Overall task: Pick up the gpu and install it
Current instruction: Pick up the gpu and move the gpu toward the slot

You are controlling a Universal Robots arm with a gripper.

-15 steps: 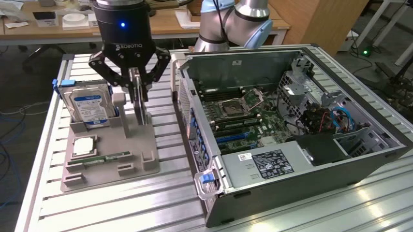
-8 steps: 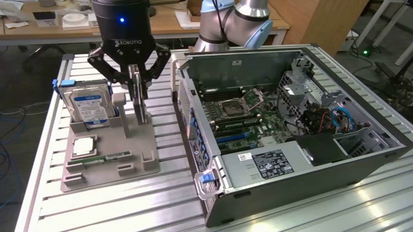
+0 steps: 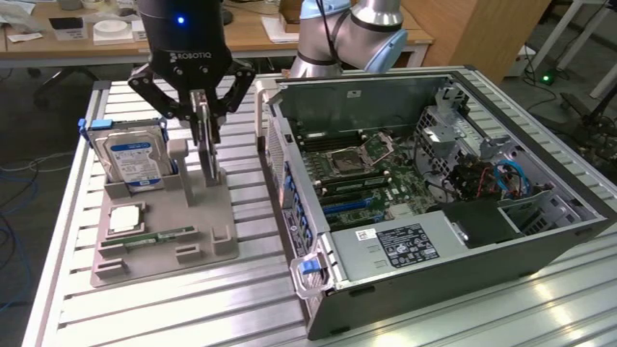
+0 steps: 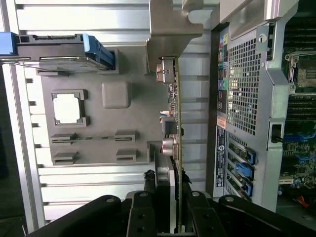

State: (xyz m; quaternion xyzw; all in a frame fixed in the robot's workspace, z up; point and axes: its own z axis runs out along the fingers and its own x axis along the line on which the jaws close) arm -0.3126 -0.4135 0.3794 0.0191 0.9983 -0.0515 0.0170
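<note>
Gripper [image 3: 204, 116] part-closed, gripping the gpu's [image 3: 208, 148] upper end. Card's long axis points straight down toward the tray [image 3: 164, 249].

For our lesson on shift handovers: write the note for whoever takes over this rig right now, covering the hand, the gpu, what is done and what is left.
The hand is shut on the gpu, gripping its upper edge.
The gpu stands upright at its stand on the grey tray, beside the open computer case.
Done: the card is grasped.
Left: the install; the card is not yet in the case.
</note>
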